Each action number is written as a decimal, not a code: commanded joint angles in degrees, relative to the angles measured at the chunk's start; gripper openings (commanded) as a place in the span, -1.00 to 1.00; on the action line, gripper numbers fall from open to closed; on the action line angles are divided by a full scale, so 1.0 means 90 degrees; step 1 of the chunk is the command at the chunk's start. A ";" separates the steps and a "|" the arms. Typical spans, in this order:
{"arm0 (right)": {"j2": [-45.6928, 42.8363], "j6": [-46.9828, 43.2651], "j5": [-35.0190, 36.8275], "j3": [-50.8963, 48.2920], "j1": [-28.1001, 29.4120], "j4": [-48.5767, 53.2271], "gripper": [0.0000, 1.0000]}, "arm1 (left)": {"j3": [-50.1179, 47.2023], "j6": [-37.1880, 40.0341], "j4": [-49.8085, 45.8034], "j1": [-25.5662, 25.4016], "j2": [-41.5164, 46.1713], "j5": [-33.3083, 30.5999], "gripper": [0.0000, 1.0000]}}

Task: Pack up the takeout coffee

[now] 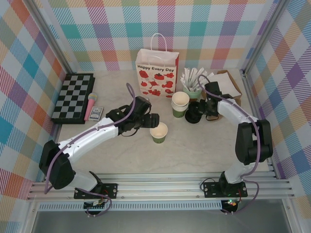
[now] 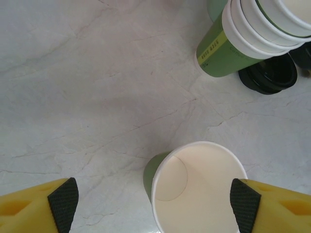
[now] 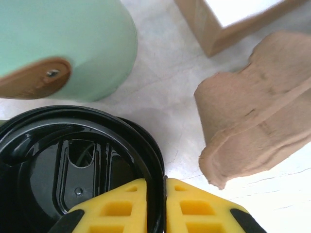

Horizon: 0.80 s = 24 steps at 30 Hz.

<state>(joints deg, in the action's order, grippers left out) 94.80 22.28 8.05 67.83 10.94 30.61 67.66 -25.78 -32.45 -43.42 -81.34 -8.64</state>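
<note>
Green lidless cup (image 2: 199,189), below parted left end effector (image 2: 154,204) pads (image 2: 62,204)

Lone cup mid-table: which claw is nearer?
Left. The left claw is open with the cup below its fingers. The right claw is farther off to the cup's right, shut on a lid beside the stack.

A staged lab test booth — plaid backdrop walls (image 1: 209,34), bare aluminium frame rails (image 1: 160,187), a marble-look tabletop (image 1: 194,150)
</note>
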 commanded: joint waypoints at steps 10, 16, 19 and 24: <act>-0.1967 -0.2072 0.0835 -0.1165 0.0846 -0.0785 -0.88 | 0.0464 0.0297 0.0383 -0.0058 -0.0115 0.1029 0.70; -0.3073 -0.3435 0.0935 -0.1521 0.1651 -0.1056 -0.94 | 0.1438 0.0679 0.0080 -0.0134 -0.0674 0.1567 0.57; -0.3266 -0.3889 0.1030 -0.1414 0.1996 -0.0969 -0.99 | 0.2120 0.0846 -0.0354 -0.0203 -0.1034 0.1527 0.54; -0.3187 -0.4294 0.1120 -0.0948 0.2490 -0.0772 -1.00 | 0.2925 0.1285 -0.0883 -0.0372 -0.1562 0.1376 0.44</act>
<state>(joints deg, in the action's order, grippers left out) 65.73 -11.38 16.93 55.94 31.68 23.38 90.98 -17.98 -35.27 -45.12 -93.36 3.60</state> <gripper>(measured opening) 0.054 0.729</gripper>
